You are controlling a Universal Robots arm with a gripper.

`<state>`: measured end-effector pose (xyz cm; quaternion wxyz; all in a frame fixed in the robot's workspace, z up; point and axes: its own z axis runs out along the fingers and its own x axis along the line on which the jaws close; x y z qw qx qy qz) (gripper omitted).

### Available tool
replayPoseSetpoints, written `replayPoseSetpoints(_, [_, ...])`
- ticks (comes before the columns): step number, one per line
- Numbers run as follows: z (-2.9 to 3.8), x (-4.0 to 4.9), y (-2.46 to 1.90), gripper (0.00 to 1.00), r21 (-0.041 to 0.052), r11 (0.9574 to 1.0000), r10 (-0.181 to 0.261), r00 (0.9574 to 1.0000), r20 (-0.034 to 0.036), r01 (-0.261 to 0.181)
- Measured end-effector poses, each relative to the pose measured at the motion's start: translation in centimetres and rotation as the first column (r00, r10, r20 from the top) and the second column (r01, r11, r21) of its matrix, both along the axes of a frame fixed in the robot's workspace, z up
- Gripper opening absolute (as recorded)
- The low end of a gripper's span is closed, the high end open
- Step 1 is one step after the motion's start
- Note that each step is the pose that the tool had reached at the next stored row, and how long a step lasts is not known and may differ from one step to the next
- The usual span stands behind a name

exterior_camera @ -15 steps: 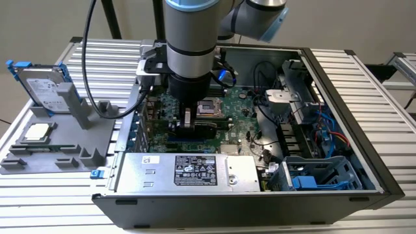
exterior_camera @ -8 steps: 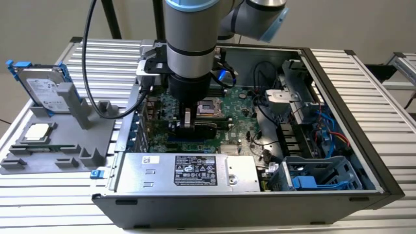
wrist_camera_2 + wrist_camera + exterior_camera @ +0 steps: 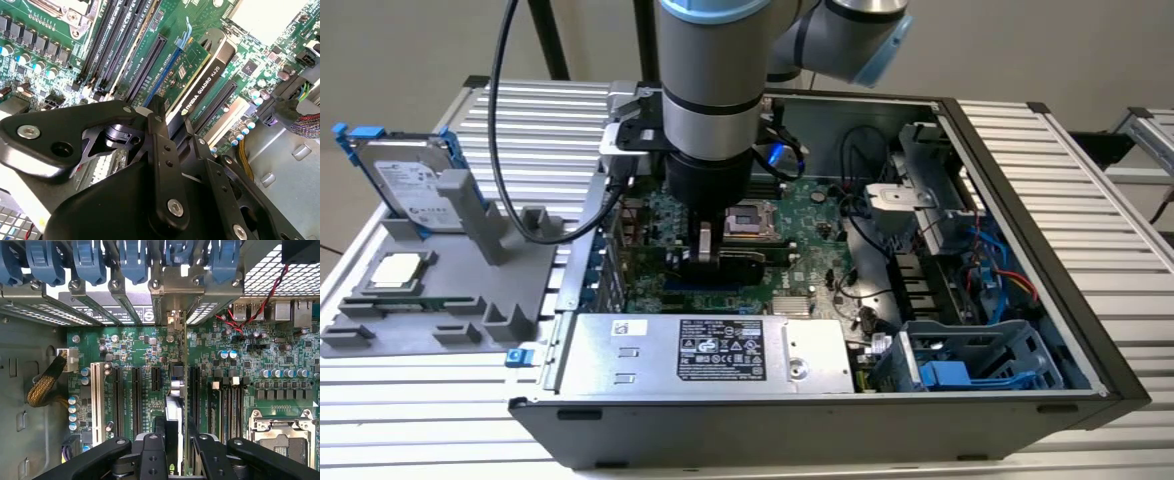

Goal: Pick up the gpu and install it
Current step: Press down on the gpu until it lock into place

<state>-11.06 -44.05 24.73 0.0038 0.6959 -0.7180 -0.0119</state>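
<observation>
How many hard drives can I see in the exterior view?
1. The hard drive with a blue frame stands upright in the grey holder, at the exterior view's left, outside the computer case. More drives may be hidden inside the drive cage in the case.

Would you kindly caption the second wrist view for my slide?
The gripper holds the gpu edge-down over the motherboard slots.

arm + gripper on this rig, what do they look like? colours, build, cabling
The arm is a thick silver-grey tube with black bands and a light blue joint cap. Black cables hang beside it. Below a black wrist section, the gripper is black with black fingers. In both wrist views its matte black linkage bars carry silver screws.
</observation>
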Motion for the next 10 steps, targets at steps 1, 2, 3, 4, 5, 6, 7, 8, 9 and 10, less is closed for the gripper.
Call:
replayPoseSetpoints(1, [-0.01,0.0,-0.02,0.0,0.0002,1.0,0.0,1.0,0.0001,0.0])
replayPoseSetpoints(2, [-0.01,0.0,-0.05,0.0,0.0003,1.0,0.0,1.0,0.0001,0.0])
replayPoseSetpoints(3, [-0.04,0.01,-0.1,0.0,0.0007,1.0,0.0,1.0,0.0006,0.0])
replayPoseSetpoints(4, [-0.04,0.0,-0.14,0.0,0.001,1.0,0.0,1.0,0.0005,0.0])
replayPoseSetpoints(5, [-0.03,0.0,-0.16,0.0,0.0008,1.0,0.0,1.0,0.0003,0.0])
replayPoseSetpoints(6, [-0.01,0.0,-0.18,0.0,0.0002,1.0,0.0,1.0,0.0,0.0])
replayPoseSetpoints(7, [0.01,0.0,-0.2,0.0,-0.0002,1.0,0.0,1.0,-0.0002,0.0])
replayPoseSetpoints(8, [0.01,0.0,-0.2,0.0,-0.0002,1.0,0.0,1.0,-0.0002,0.0])
replayPoseSetpoints(9, [0.0,0.0,-0.2,0.0,-0.0001,1.0,0.0,1.0,-0.0001,0.0])
replayPoseSetpoints(10, [-0.01,0.0,-0.2,0.0,-0.0001,1.0,0.0,1.0,-0.0001,0.0])
